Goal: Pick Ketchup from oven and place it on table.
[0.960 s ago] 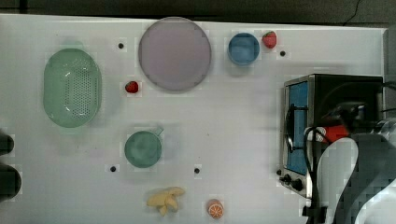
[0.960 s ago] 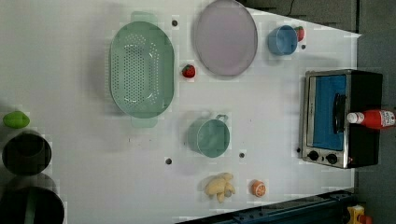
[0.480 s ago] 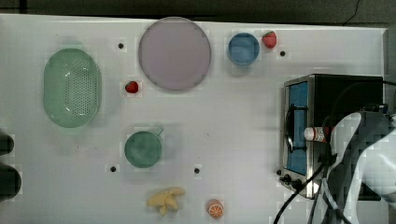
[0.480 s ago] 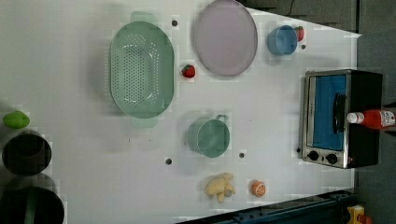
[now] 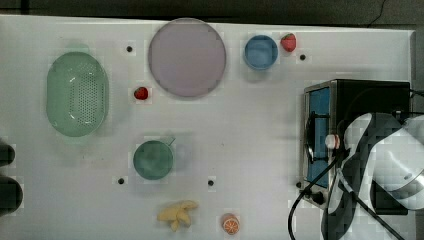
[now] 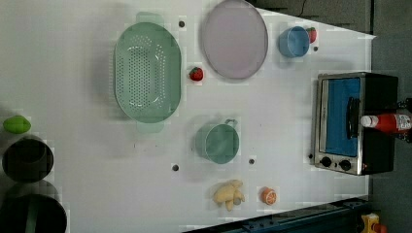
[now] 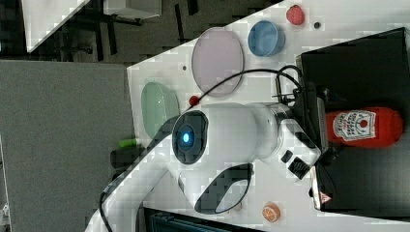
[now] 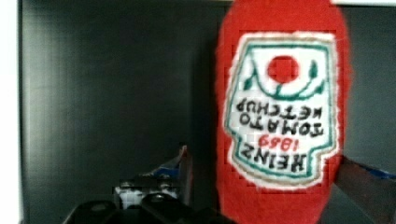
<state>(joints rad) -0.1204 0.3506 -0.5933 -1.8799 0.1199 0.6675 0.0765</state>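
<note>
The ketchup [image 7: 362, 126] is a red bottle with a white-and-red label. It lies on its side on the black top of the oven [image 5: 320, 100]; the white cap [image 5: 331, 141] pokes past the oven's front edge. In the right view my gripper [image 7: 323, 128] is at the bottle's cap end. In the wrist view the gripper [image 8: 266, 172] is open, one of its fingers [image 8: 184, 163] on each side of the ketchup [image 8: 280, 107], a gap showing beside the bottle. My white arm hides the bottle's body in the top view. The oven stands on the white table [image 5: 250, 125].
On the table lie a green colander [image 5: 77, 94], a lilac plate [image 5: 186, 57], a blue bowl [image 5: 260, 52], two strawberries [image 5: 288, 42] [image 5: 141, 93], a green cup [image 5: 153, 159], a banana [image 5: 177, 214] and an orange slice [image 5: 230, 224]. Cables trail from the arm over the oven front.
In the top view my arm has swung over the oven top, covering the ketchup's red body so that only its cap shows. The bottle itself has not moved.
</note>
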